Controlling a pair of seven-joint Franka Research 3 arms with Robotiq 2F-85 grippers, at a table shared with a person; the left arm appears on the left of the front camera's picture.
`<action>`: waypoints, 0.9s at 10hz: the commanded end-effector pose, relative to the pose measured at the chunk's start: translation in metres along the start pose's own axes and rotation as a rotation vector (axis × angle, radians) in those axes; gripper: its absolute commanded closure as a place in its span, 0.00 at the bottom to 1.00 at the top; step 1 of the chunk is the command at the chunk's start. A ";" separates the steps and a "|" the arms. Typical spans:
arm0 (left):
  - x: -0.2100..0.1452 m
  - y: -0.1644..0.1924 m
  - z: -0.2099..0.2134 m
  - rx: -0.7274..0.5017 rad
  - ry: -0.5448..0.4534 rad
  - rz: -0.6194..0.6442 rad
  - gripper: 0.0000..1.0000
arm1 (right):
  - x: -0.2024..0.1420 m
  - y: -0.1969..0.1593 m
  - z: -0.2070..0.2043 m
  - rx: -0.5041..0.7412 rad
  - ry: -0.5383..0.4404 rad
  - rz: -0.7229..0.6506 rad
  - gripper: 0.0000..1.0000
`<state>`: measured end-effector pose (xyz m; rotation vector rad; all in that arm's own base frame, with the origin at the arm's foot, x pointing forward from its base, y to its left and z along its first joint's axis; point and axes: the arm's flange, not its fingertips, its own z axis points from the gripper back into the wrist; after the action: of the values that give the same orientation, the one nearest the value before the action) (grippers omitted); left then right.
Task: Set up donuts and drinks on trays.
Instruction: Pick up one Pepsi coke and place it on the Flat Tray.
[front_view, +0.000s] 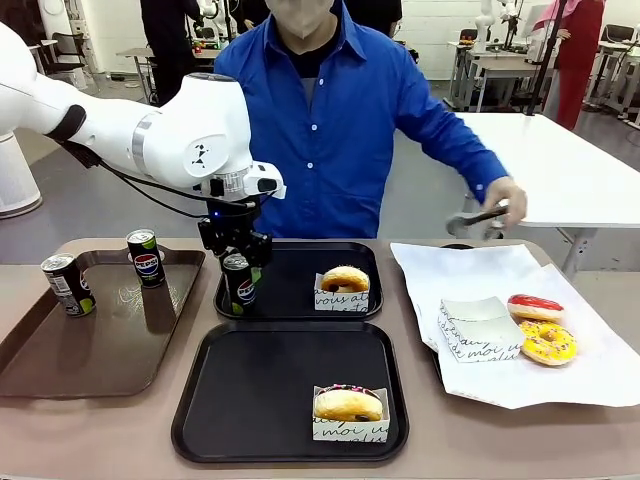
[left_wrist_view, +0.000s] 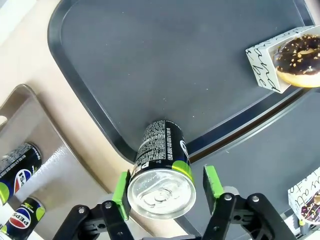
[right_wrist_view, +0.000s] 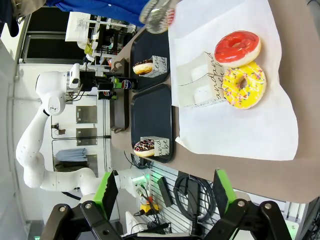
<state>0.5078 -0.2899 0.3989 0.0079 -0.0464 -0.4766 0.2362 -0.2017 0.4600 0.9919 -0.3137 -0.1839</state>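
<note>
Here the slim black Pepsi can (front_view: 238, 285), silver-topped with a green patch, stands upright, long axis vertical, in the far tray (front_view: 295, 290), at its near-left corner. The left gripper (left_wrist_view: 165, 189) flanks it, jaws parted; the right gripper (right_wrist_view: 162, 192) gapes empty.

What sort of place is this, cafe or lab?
Probably a robotics lab, not a cafe: bare white work tables in the background, loose cables beside the setup, a white robot arm.
</note>
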 end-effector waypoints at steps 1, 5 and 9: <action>-0.003 -0.003 -0.003 0.038 -0.013 0.036 0.19 | -0.003 -0.001 -0.002 0.000 0.003 -0.001 0.00; -0.008 -0.004 0.011 0.015 -0.009 0.083 0.00 | -0.003 -0.001 -0.002 0.000 0.003 -0.001 0.00; -0.047 -0.013 0.053 0.003 0.008 0.213 0.00 | -0.003 -0.001 -0.002 0.000 0.003 -0.001 0.00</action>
<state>0.4740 -0.2846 0.4421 0.0153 -0.0483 -0.3049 0.2362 -0.2017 0.4599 0.9920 -0.3133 -0.1840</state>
